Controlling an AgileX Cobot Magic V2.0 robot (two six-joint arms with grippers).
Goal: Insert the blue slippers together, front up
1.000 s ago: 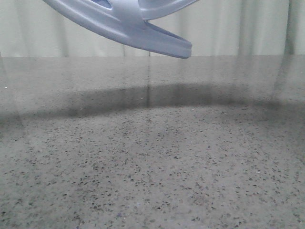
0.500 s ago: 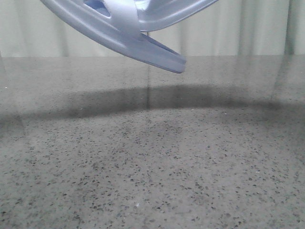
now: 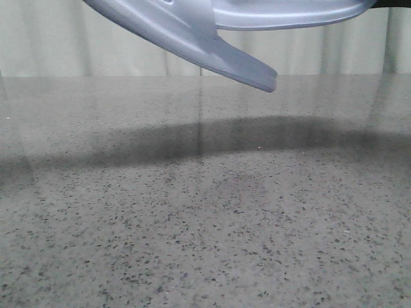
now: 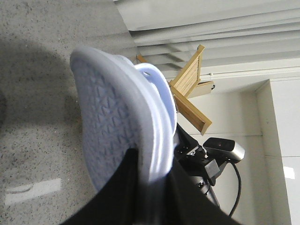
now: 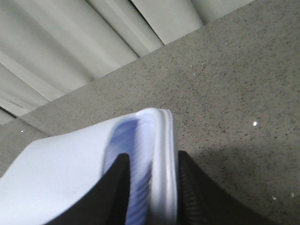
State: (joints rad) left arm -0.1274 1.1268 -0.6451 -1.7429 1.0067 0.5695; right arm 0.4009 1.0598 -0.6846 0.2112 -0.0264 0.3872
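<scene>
Since 0.5 s ago, front view: both blue slippers [image 3: 218,38] shifted toward 3 o'clock; the upper one now runs near level out to the frame's 2 o'clock corner, and the lower one's tip sits further right, pointing to 4 o'clock.

Position: the pair hangs in the air, well above the tabletop [image 3: 205,224], crossing at approx. 12 o'clock of the front view. Neither touches the tabletop.

Left hand [image 4: 154,187]: pinching one slipper [image 4: 119,126] by its end, one finger on the ridged sole, the other on the footbed side. Long axis runs straight out from the hand.

Right hand [image 5: 150,187]: pinching the other slipper [image 5: 140,164] edge-on across sole thickness; its long axis also extends away from the hand.

Key relation: the two long axes cross at a shallow angle rather than lying parallel. Judged req. for nesting: bring axes parallel, fronts same way, then slide one into the other. Each arm is equally engaged; neither is nearer.
</scene>
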